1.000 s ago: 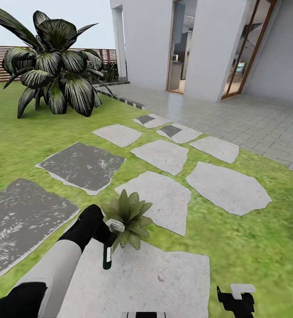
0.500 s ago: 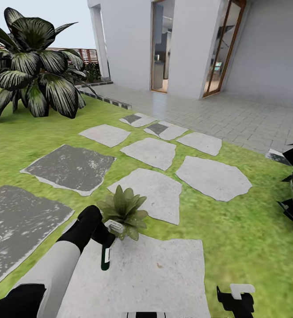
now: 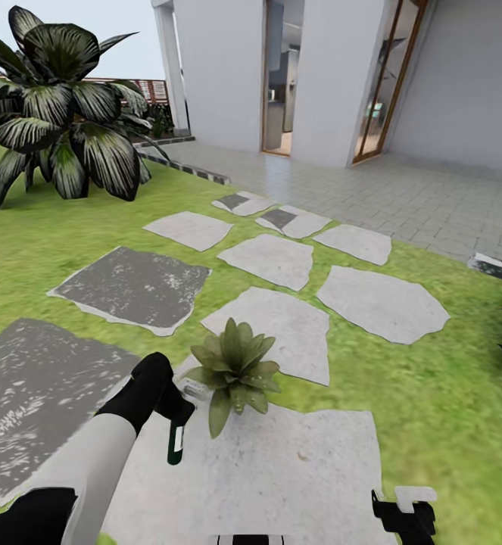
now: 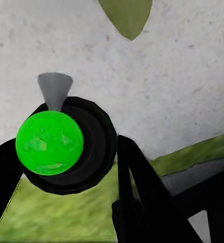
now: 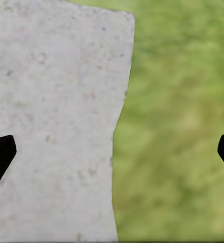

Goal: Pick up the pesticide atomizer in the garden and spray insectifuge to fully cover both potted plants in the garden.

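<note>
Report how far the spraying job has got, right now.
Done: the pesticide atomizer is picked up, clamped in the left gripper and hanging bottom-down. In hand: it is held right beside one potted plant at the edge of a stepping stone. No spray or coating shows on the leaves, so coverage cannot be confirmed. Left: covering this plant and the second one. The right gripper is open over stone and grass.

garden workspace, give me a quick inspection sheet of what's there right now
surface: lawn with grey stepping stones
job's things: atomizer in left gripper, hanging body-down; one potted plant beside it on a stone
clutter: nothing seen
grippers: left shut on atomizer; right gripper open, empty, over stone edge and grass
cables: nothing seen
surroundings: big striped-leaf shrub, paved patio, white house with open doors, slat fence
</note>
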### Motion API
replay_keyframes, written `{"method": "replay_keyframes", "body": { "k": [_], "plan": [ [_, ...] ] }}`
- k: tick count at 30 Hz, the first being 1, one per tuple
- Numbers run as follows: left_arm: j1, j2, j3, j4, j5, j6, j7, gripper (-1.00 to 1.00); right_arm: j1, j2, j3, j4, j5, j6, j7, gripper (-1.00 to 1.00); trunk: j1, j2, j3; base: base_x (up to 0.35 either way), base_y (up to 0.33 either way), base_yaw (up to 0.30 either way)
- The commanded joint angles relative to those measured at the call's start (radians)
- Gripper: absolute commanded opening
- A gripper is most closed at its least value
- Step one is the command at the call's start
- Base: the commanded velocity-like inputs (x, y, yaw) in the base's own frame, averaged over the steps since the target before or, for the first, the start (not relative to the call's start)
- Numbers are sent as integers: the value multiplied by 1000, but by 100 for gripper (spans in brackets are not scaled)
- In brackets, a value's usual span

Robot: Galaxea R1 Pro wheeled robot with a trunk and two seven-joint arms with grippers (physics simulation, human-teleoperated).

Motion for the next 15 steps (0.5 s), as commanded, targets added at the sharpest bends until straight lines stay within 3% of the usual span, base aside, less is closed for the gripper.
{"method": "replay_keyframes", "body": {
  "k": [1, 7, 15],
  "plan": [
    [0, -1, 3, -1, -9, 5, -10, -100, -1, 0, -5, 2, 11, -4, -6, 100, 0, 0, -1, 0, 305, 0],
    [1, -1, 3, -1, -8, 5, -10, -100, -1, 2, -5, 2, 10, -4, -8, 100, 0, 0, -1, 0, 305, -23],
    [1, -3, 1, 0, -7, 4, -10, -100, -1, 1, -5, 2, 10, -4, -8, 100, 0, 0, -1, 0, 278, -276]
  ]
}}
